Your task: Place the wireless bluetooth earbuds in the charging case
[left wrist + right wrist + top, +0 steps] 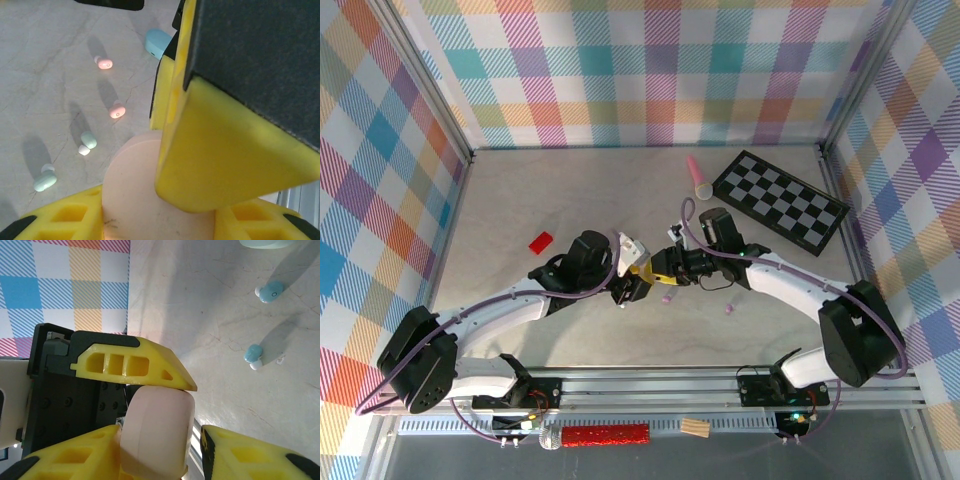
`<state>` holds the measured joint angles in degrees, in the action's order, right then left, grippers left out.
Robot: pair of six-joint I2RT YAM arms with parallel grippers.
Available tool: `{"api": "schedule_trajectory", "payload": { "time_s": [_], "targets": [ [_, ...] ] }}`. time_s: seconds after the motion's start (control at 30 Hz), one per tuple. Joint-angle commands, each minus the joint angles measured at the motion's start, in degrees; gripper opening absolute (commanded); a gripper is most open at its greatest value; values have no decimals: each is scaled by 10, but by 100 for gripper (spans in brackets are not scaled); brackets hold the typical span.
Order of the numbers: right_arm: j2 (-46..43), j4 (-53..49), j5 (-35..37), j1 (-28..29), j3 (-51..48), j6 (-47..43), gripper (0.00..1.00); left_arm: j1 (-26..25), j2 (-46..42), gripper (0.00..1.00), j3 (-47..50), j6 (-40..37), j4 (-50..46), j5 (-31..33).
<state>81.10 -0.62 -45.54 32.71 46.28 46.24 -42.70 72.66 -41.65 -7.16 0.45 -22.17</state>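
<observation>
So your left gripper point(150, 222) is about half open around the pale pink oval plastic charging case point(132, 185), which sits snug between its yellow fingers at 6 o'clock in the left wrist view. Your right gripper point(165, 462) straddles that same case from the other side. Its jaws are about half wide, with one finger against the shell and a thin dark gap beside the other, so as far as you can see it isn't squeezing. From the top camera the two grippers meet nose to nose near the middle of the pale tabletop point(45, 60). The earbuds are lying loose on that tabletop. There are two tiny pink plastic earbuds point(117, 111) at 9 to 11 o'clock in the left wrist view and two mint green earbuds point(88, 140) around 8 o'clock. Two light blue earbuds point(271, 291) sit at 2 to 3 o'clock in the right wrist view. A light blue oval case point(159, 42) lies at 12 o'clock in the left wrist view, past the pink buds. Further out, in the top view, you've got a small red block point(540, 241) at 10 o'clock of the grippers. A pink cone-shaped toy microphone point(698, 178) is at 1 o'clock and a black-and-white checkerboard point(780, 200) at 2 o'clock.
</observation>
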Motion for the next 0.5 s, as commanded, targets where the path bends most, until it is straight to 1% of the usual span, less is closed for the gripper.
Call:
{"api": "schedule_trajectory", "payload": {
  "time_s": [0.0, 0.03, 0.1, 0.17, 0.23, 0.3, 0.33, 0.43, 0.47],
  "targets": [
    [5, -17, -11, 3, 19, -17, 37, -8, 2, 43, -5, -8, 27, 8],
    [5, -18, -9, 3, 18, -16, 32, -8, 1, 44, -5, -8, 29, 7],
    [1, -18, -5, 3, 18, -15, 28, -8, -1, 45, -3, -8, 31, 7],
    [-1, -18, 2, 3, 19, -14, 25, -9, -6, 47, 1, -9, 38, 8],
    [-6, -16, 10, 3, 18, -13, 23, -9, -12, 53, 7, -11, 45, 11],
    [-10, -8, 12, 2, 18, -10, 21, -9, -22, 56, 20, -15, 66, 11],
    [-13, 0, 12, 1, 16, -6, 20, -8, -29, 59, 29, -15, 81, 11],
    [-27, 45, 5, -9, 0, 21, 17, -8, -52, 77, 57, -8, 136, 20],
    [-32, 66, -2, -16, -8, 35, 17, -9, -62, 82, 66, 3, 159, 26]
  ]
}}
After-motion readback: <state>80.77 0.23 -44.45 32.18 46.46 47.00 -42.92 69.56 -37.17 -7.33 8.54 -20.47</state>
